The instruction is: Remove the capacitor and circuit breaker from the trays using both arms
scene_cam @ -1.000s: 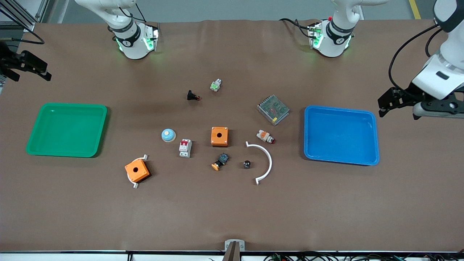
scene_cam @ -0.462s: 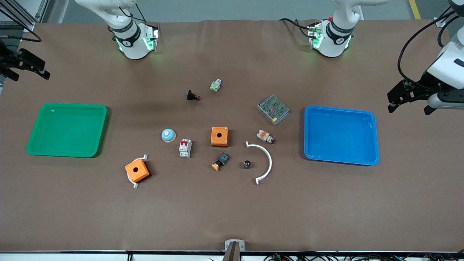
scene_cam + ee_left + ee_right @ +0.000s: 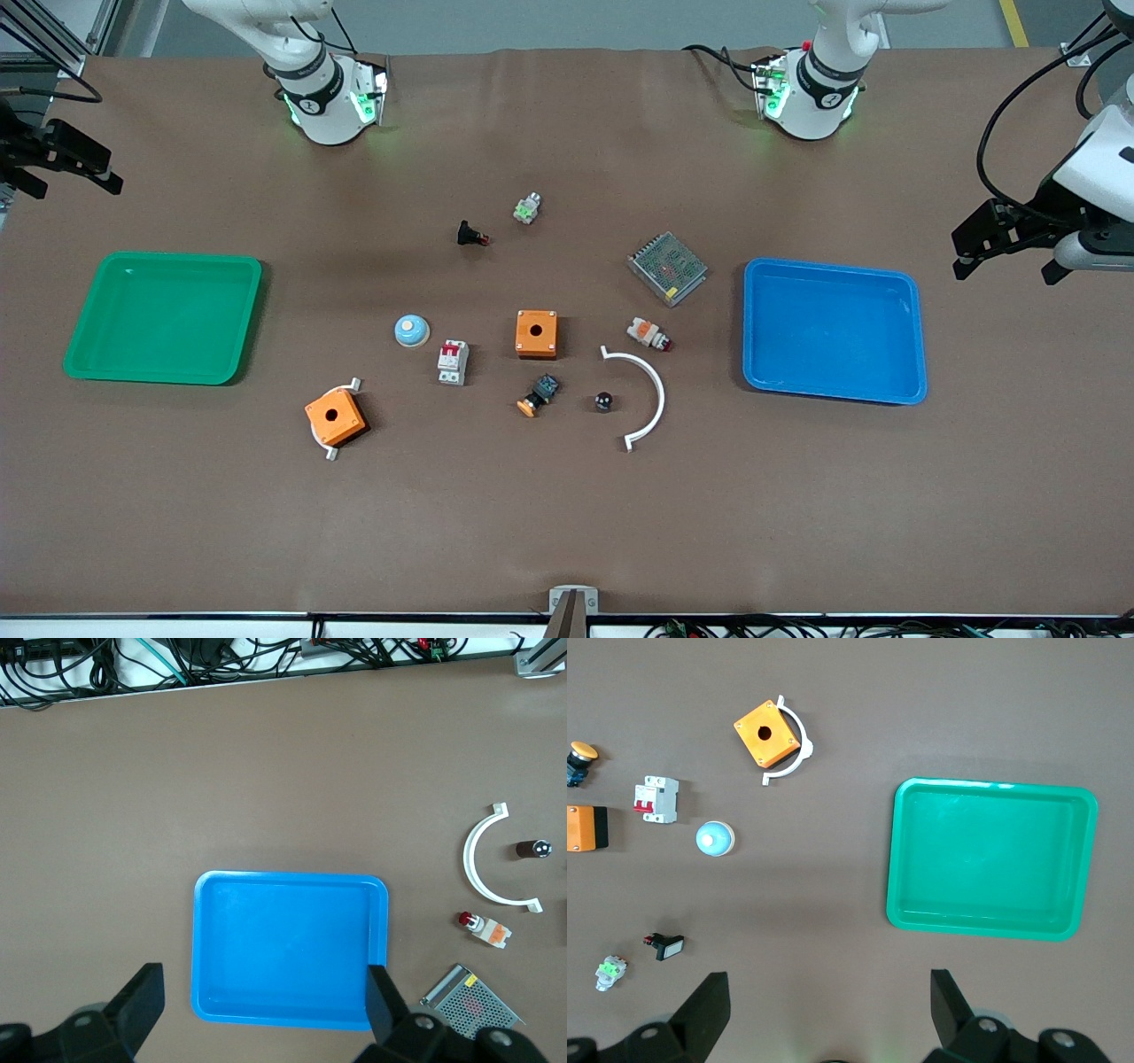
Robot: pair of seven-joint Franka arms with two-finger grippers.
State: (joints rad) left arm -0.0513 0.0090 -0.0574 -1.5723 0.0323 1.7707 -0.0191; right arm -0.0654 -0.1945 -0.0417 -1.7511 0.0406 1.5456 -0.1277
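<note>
The capacitor (image 3: 603, 401) is a tiny dark cylinder with a shiny end, lying inside the curve of a white arc; it also shows in the left wrist view (image 3: 534, 849). The breaker (image 3: 453, 361) is a white-grey block with red levers, beside an orange box; it also shows in the right wrist view (image 3: 656, 799). My left gripper (image 3: 1010, 255) is open and empty, up over the table at the left arm's end, past the blue tray. My right gripper (image 3: 64, 170) is open and empty, up over the right arm's end, above the green tray's farther edge.
A blue tray (image 3: 833, 394) and a green tray (image 3: 89, 368) lie at the two ends. Two orange boxes (image 3: 536, 334) (image 3: 335, 418), a white arc (image 3: 656, 390), a mesh-topped box (image 3: 667, 268), a blue dome (image 3: 411, 330) and several small button parts lie mid-table.
My left gripper has moved outward toward the left arm's end of the table, away from the blue tray. The right gripper has barely shifted. Nothing on the table moved.
</note>
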